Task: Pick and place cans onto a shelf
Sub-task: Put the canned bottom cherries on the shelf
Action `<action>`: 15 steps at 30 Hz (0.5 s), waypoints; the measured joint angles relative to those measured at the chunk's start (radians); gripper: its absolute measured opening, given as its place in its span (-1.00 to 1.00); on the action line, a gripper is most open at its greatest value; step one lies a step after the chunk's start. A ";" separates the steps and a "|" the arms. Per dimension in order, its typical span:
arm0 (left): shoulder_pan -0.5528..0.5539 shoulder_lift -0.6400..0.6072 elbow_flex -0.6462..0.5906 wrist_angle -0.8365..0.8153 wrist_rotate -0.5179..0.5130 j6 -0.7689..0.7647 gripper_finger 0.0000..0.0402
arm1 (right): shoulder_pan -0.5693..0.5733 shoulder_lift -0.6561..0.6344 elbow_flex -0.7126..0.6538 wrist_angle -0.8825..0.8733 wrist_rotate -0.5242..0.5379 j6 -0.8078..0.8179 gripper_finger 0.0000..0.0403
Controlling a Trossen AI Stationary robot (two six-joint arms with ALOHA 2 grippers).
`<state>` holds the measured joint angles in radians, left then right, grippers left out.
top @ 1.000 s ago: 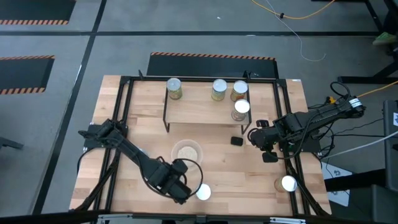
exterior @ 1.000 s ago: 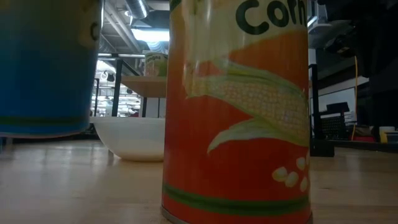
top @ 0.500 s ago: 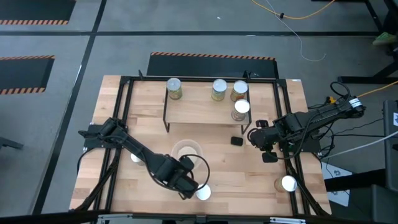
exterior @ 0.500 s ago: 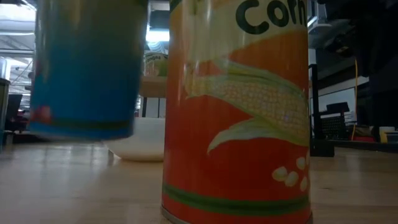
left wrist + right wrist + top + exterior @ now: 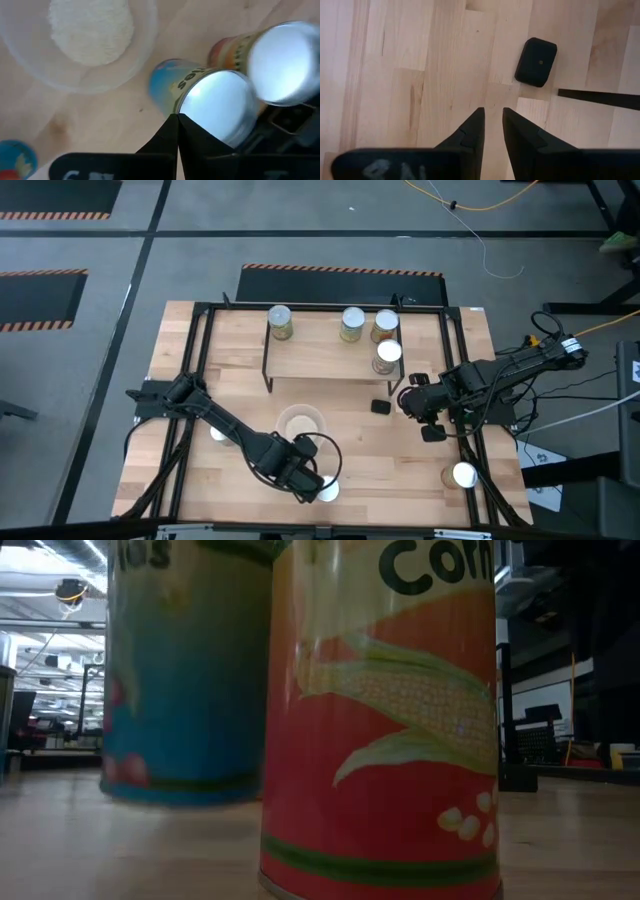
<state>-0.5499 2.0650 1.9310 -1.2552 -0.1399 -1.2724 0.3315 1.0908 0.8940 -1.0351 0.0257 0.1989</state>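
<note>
Left gripper (image 5: 177, 122) at near-centre of table, fingers pressed together on rim of blue can (image 5: 200, 97), which hangs just beside orange corn can (image 5: 385, 720). Bowl (image 5: 300, 423) just beyond. Right gripper (image 5: 492, 125) over right side of table, narrow gap, empty, near black block (image 5: 535, 62). Four cans on shelf (image 5: 320, 360) at far side — one more can (image 5: 462, 474) near right.

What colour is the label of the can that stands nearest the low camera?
The corn can has an orange-red label with a yellow corn cob and a green band; the low view shows it best.
</note>
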 joint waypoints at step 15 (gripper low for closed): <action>0.005 0.043 0.000 0.016 0.041 0.028 -0.97 | 0.000 0.000 0.000 0.000 0.000 -0.001 -0.63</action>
<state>-0.5449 2.1078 1.9308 -1.2396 -0.0990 -1.2446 0.3314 1.0904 0.8940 -1.0348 0.0254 0.1977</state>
